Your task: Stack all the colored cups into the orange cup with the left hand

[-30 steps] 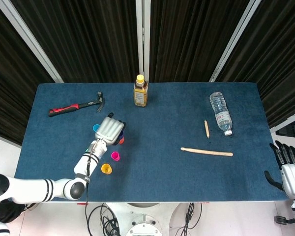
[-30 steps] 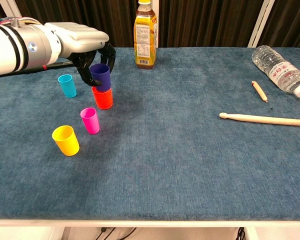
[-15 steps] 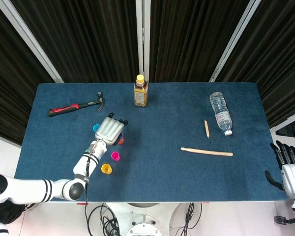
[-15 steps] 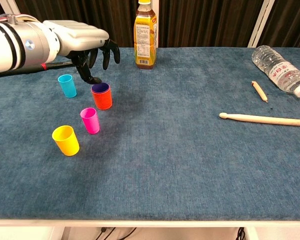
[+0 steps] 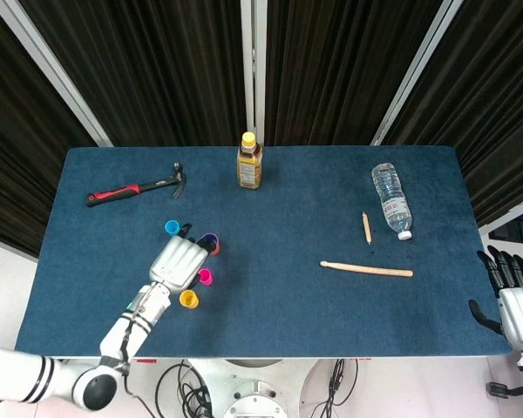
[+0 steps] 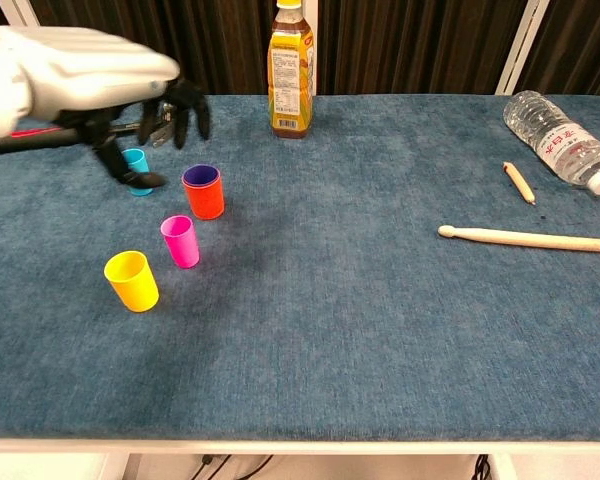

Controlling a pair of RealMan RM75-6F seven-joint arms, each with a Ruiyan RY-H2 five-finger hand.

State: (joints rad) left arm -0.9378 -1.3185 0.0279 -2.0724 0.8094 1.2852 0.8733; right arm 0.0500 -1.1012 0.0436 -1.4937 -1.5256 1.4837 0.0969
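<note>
The orange cup (image 6: 205, 196) stands upright with the purple cup (image 6: 201, 177) nested inside it; both show as one stack (image 5: 210, 244) in the head view. A pink cup (image 6: 181, 241) and a yellow cup (image 6: 132, 280) stand nearer the front edge, and a cyan cup (image 6: 134, 167) stands behind, partly hidden by my left hand (image 6: 85, 82). That hand is raised above the cups with its fingers apart and holds nothing; from the head view the left hand (image 5: 175, 263) lies to the left of the pink cup (image 5: 206, 277). My right hand (image 5: 511, 299) hangs open off the table's right edge.
A tea bottle (image 6: 291, 68) stands at the back centre. A hammer (image 5: 138, 186) lies at the back left. On the right lie a water bottle (image 6: 558, 138), a drumstick (image 6: 528, 239) and a short wooden stick (image 6: 518, 181).
My left hand let the purple cup drop into the orange cup, opened, then drew back towards me and to the left, lifting away from the stack. The right hand stayed still.
</note>
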